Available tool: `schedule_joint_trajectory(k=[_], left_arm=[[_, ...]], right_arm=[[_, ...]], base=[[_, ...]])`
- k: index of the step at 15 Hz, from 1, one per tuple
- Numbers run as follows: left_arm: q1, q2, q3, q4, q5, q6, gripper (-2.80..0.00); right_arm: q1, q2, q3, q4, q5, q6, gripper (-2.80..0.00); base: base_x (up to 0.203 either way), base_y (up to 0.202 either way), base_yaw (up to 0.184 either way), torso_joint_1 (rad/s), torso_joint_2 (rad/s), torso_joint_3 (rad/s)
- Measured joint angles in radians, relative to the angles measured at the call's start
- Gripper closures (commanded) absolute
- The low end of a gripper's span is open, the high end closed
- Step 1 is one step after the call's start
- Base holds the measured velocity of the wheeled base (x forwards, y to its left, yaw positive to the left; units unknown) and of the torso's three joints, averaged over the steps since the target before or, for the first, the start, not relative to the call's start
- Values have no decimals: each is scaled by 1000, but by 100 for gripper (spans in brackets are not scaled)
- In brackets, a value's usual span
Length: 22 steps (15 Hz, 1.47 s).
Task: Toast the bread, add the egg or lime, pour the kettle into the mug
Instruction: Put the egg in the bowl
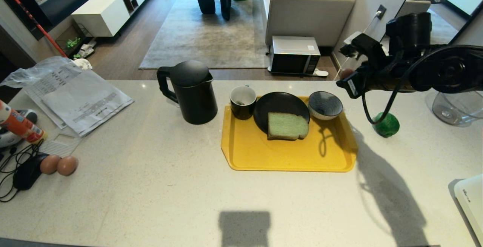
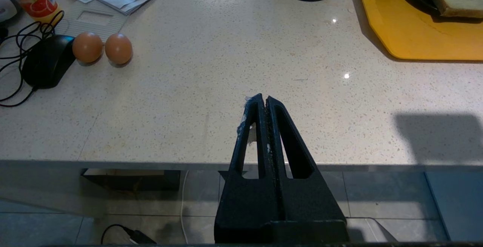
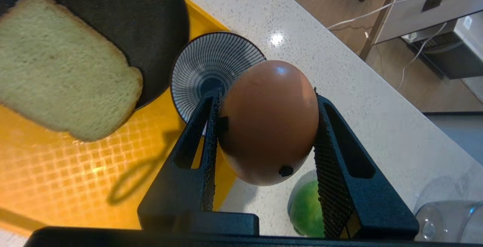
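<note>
One egg (image 3: 268, 122), pinched at its waist between the pads of the right claw (image 3: 266, 126), hangs above the bench (image 1: 151, 186) just beyond the striped bowl (image 3: 211, 65) on the yellow tray (image 1: 286, 156). It is probably light, smooth and brittle, best held gently across the middle. The left claw (image 2: 263, 103) is pressed together, empty, at the bench's near edge. Print on the papers (image 1: 79, 96) is unreadable.

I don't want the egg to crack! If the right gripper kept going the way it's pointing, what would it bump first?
Probably the striped bowl. The right gripper, shut on the egg, points toward it, though depth is hard to judge.
</note>
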Motion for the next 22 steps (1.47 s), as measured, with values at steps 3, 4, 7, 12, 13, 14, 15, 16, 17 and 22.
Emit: schedule_joint_trajectory(k=[3,4,7,12,13,14,15,16,17,22], left_arm=[[0,0,0,0,0,-1,0],[0,0,0,0,0,0,0],[0,0,0,0,0,0,0],[0,0,0,0,0,0,0],[0,0,0,0,0,0,0],[0,0,0,0,0,0,0],[0,0,0,0,0,0,0],[0,0,0,0,0,-1,0],[0,0,0,0,0,-1,0],[0,0,0,0,0,0,0]], right_arm=[[-3,95,-99,32,-16,-4,0],[-5,121,-121,33,-18,-4,0],[-13,192,-188,34,-25,-13,0],[-20,293,-288,32,-79,-46,0],[-22,308,-293,29,-87,-49,0],[-27,321,-295,27,-89,-50,0],[-33,334,-298,23,-92,-50,0],[-38,346,-301,20,-94,-50,0],[-43,356,-302,17,-95,-50,0],[-49,395,-305,-2,-104,-49,0]], base=[[0,0,0,0,0,0],[0,0,0,0,0,0],[0,0,0,0,0,0],[0,0,0,0,0,0],[0,0,0,0,0,0],[0,0,0,0,0,0],[0,0,0,0,0,0],[0,0,0,0,0,0],[0,0,0,0,0,0],[0,0,0,0,0,0]])
